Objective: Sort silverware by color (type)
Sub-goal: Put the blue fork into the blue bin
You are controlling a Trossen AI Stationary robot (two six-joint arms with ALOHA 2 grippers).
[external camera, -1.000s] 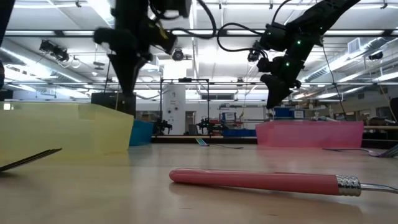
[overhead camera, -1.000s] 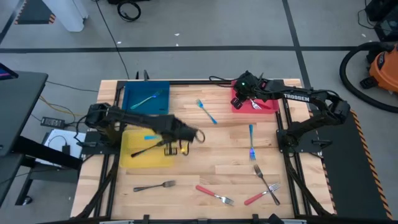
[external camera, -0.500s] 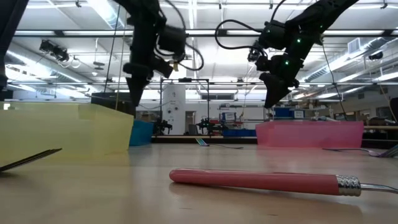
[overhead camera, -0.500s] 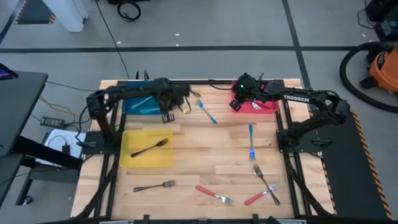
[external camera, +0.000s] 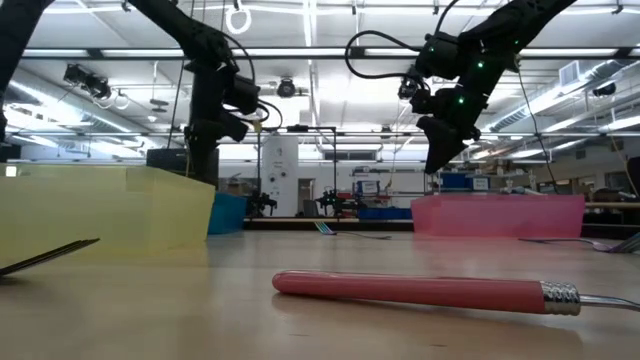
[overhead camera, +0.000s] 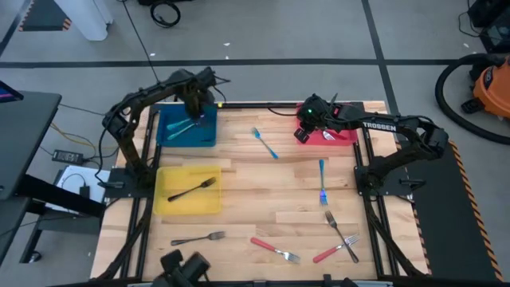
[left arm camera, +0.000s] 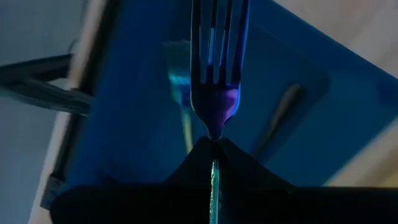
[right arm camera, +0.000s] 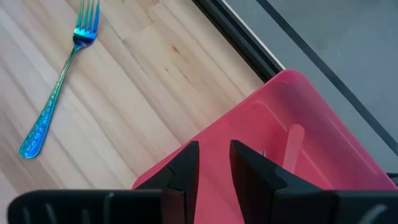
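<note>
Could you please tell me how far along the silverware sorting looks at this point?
Done: one fork lies in the blue tray, a black fork in the yellow tray, and a red handle in the red tray.

In hand: the left gripper holds a blue fork above the blue tray; the right gripper, open, hovers over the red tray.

Left: two blue, two red and two dark forks on the table.

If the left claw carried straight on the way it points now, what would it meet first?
Probably the blue tray. The left claw is shut on a blue fork with its tines pointing sideways over the tray floor, near another blue fork lying there. How high it hangs is unclear.
</note>
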